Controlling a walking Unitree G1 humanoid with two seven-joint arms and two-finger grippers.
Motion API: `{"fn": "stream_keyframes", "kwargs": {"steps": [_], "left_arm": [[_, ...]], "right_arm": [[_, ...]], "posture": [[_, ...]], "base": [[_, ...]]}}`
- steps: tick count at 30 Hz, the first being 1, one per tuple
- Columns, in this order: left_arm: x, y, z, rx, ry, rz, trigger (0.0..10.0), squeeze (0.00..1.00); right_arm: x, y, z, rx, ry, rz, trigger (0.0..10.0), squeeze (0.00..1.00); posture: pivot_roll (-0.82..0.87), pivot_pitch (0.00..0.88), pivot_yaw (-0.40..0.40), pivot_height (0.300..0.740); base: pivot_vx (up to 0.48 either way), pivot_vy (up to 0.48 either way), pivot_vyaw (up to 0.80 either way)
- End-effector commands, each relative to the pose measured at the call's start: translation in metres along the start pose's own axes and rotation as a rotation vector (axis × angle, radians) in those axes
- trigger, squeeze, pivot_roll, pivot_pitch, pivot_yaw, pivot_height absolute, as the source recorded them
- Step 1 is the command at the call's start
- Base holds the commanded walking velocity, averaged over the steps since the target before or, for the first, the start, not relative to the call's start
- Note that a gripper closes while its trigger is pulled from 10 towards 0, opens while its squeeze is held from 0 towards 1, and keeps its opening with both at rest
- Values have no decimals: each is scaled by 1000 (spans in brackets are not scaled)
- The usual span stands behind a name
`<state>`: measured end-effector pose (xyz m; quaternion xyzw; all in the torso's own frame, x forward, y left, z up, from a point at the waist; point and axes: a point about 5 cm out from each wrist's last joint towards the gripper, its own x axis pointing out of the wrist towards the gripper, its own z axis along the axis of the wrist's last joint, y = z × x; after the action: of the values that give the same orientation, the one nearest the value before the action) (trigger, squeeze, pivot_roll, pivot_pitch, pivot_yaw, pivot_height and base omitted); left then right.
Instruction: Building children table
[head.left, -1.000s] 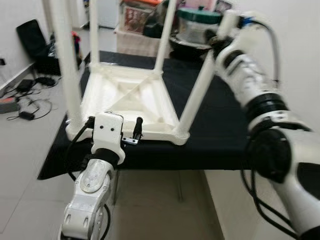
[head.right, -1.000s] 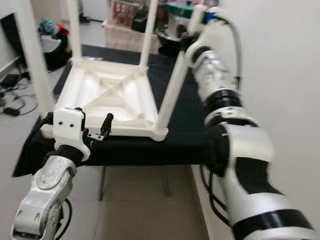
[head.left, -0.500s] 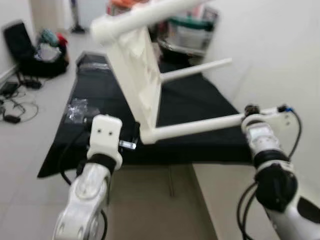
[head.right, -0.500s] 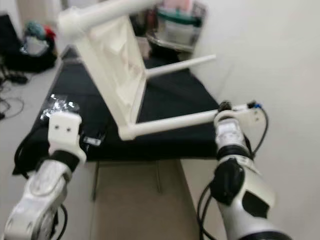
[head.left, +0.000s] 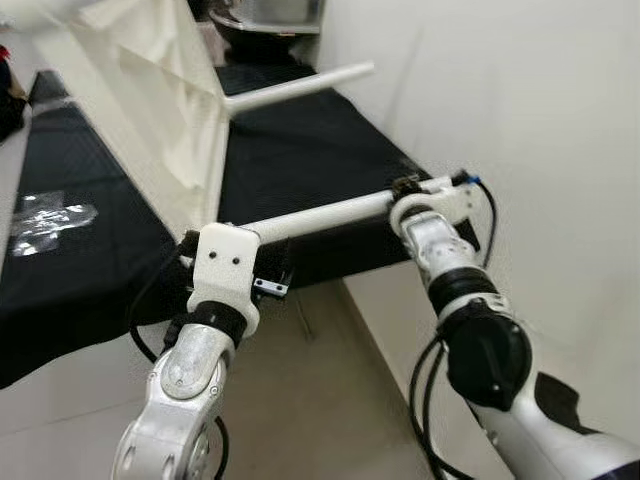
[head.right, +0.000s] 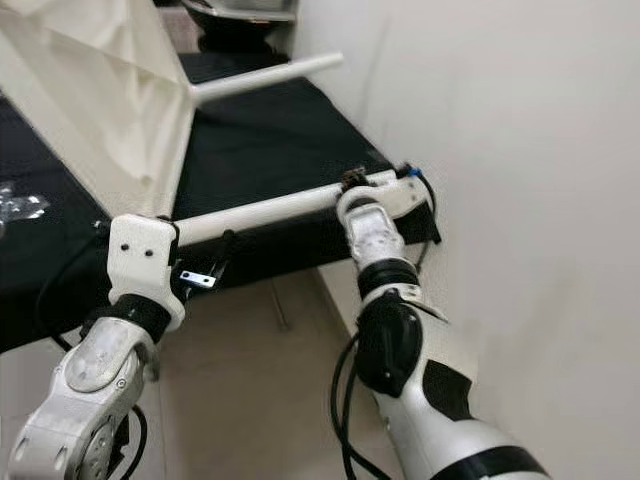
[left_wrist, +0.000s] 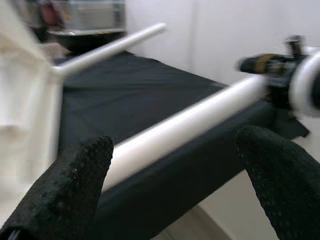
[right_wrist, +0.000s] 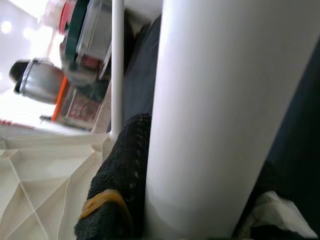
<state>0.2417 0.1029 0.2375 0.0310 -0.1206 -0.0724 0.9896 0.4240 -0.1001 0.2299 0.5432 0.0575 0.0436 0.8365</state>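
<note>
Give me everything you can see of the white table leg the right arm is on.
The white table leg is a smooth, round, plastic-looking tube, lying nearly level above the black-covered bench. One end joins the tipped cream tabletop; the right end effector is shut around the free end. The open left end effector is short of it, without touching.

— What sort of place is pictured?
— A lived-in home room: plain white wall (head.left: 520, 110), pale tiled floor (head.left: 300, 400), a bench draped in black cloth (head.left: 290, 150).
— Any household clutter?
— Yes. A steel pot (right_wrist: 37, 80) and stacked storage boxes (right_wrist: 85, 47) crowd the far end.
</note>
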Motion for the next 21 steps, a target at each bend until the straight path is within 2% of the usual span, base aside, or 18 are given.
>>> {"fn": "stream_keyframes", "kwargs": {"steps": [1, 5, 11, 12, 13, 14, 15, 17, 18, 21], "left_arm": [[0, 3, 0, 6, 9, 20, 10000, 0], [1, 6, 0, 17, 14, 37, 10000, 0], [1, 7, -2, 21, 21, 39, 10000, 0], [1, 4, -3, 17, 25, 34, 10000, 0], [1, 4, -3, 17, 25, 34, 10000, 0], [2, 3, -3, 14, 26, 28, 10000, 0], [2, 2, -3, 13, 27, 24, 10000, 0], [3, 1, -3, 11, 28, 21, 10000, 0], [4, 0, -2, 13, 23, 21, 10000, 0], [4, 0, -2, 13, 23, 22, 10000, 0]], "right_arm": [[-4, -4, -47, -123, 220, 1, 0, 0], [-3, 6, -52, -135, 238, 62, 0, 0], [-3, 7, -51, -130, 238, 86, 0, 0], [-4, 14, -57, -148, 278, 142, 0, 0], [-4, 14, -57, -148, 278, 142, 0, 0], [-5, 19, -62, -152, 314, 180, 6275, 0], [-6, 24, -67, -159, 347, 218, 10000, 0], [-7, 27, -70, -163, 366, 241, 10000, 0], [-9, 36, -79, -181, 410, 300, 10000, 0], [-11, 41, -85, -172, 438, 317, 10000, 0]], "posture": [[181, 249, -186, 740], [174, 248, -184, 740], [170, 243, -180, 740], [161, 233, -176, 740], [161, 233, -176, 740], [161, 233, -176, 740], [161, 233, -176, 740], [161, 233, -176, 740], [164, 229, -179, 740], [162, 227, -183, 740]], "base": [[0, 0, 0], [0, 0, 0], [0, 0, 0], [0, 0, 0], [0, 0, 0], [0, 0, 0], [0, 0, 0], [0, 0, 0], [0, 0, 0], [0, 0, 0]]}}
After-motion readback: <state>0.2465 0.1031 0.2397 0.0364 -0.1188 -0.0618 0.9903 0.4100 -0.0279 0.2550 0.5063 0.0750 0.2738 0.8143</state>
